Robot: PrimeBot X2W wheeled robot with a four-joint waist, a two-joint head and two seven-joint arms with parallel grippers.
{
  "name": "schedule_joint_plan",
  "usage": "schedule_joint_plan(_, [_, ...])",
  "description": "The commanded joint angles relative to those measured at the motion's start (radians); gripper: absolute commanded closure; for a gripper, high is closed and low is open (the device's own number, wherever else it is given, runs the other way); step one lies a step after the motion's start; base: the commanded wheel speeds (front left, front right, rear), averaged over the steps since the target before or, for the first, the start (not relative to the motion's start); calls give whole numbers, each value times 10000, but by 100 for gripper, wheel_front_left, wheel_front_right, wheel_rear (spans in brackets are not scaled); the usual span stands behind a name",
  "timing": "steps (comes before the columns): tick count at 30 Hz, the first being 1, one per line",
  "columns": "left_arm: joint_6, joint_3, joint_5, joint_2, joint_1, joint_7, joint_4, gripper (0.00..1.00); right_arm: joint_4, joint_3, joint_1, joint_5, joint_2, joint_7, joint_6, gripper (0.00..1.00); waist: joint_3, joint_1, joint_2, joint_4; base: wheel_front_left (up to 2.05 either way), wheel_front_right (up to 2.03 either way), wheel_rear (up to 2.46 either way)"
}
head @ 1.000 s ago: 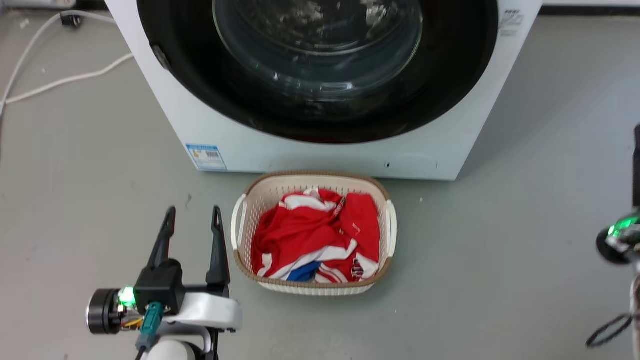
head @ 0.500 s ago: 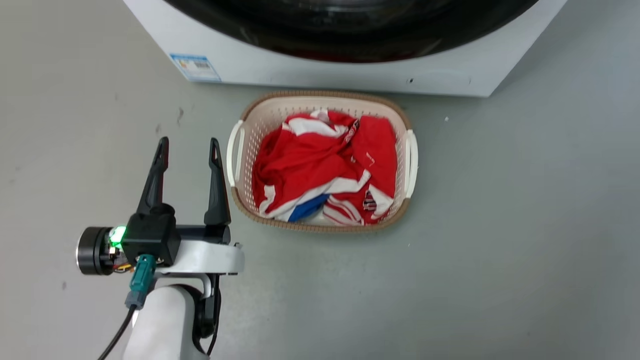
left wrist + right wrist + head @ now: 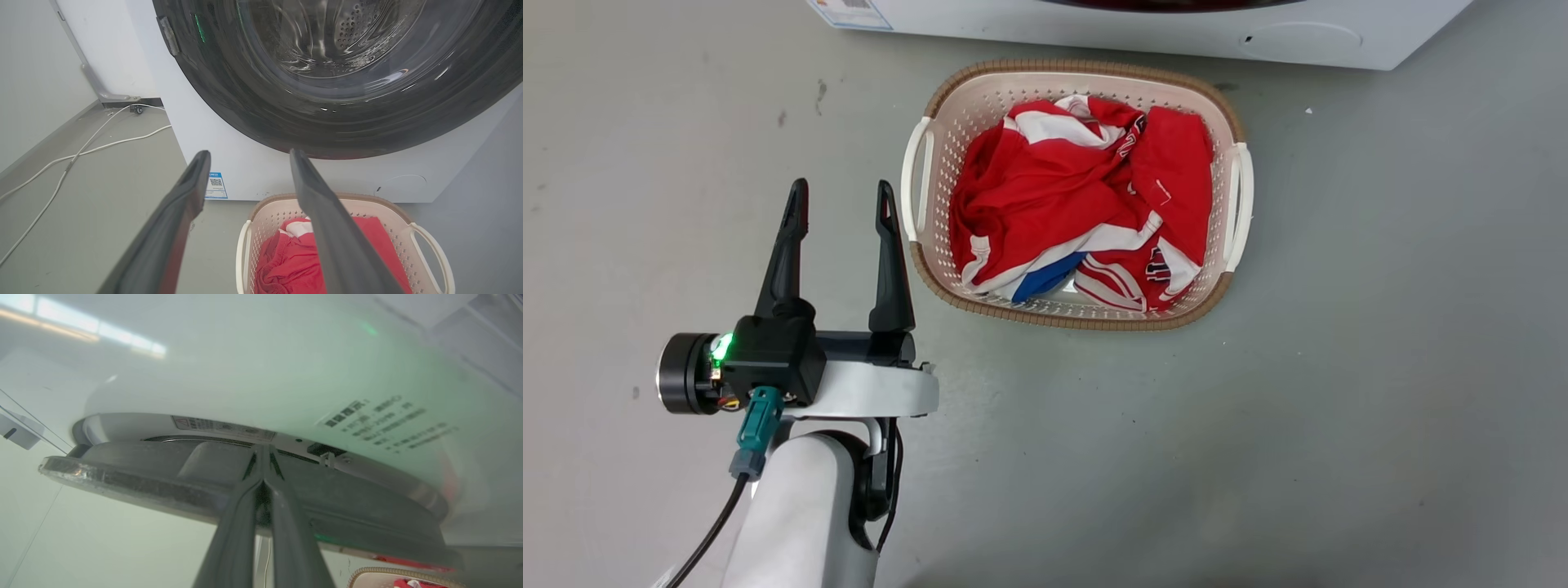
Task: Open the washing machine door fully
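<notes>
Grey floor (image 3: 1339,408) lies wide open in the head view. The washing machine (image 3: 1176,24) lines the top edge, with a laundry basket (image 3: 1078,67) just before it. The left gripper (image 3: 841,192), jaws spread and empty, hangs beside the basket.

Left wrist view: the washing machine door (image 3: 245,102) looms ahead, and white cables (image 3: 81,149) trail at left.

Right wrist view: the right gripper (image 3: 263,451) has its jaws pressed together, tips at the door's edge.
</notes>
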Motion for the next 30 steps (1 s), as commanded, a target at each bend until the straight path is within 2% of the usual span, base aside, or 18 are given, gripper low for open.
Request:
schedule_joint_plan(1, [53,-50,-40,-15,-183,-28,-57,0,148,139,-257,-137,-20,127,4,100,103,-1,0,76,0,0,0])
schedule_joint_plan(7, [94,-74,-74,-14,-227,-28,-58,0,634,802,-740,-589,153,753,4,100,281,-1,0,143,0,0,0])
schedule_joint_plan(11, [94,-38,-45,-14,-260,-28,-26,0,538,1115,-712,-680,291,1219,15,100,324,-1,0,121,0,0,0])
schedule_joint_plan(20, [44,-10,-97,-12,-91,-28,112,0,-178,1356,332,-304,364,2189,13,100,-171,-1,0,-94,0,0,0])
schedule_joint_plan(30, [-24,86,-34,-14,215,-28,238,0,-1182,1507,1812,-33,360,2708,14,100,-940,-1,0,-226,0,0,0])
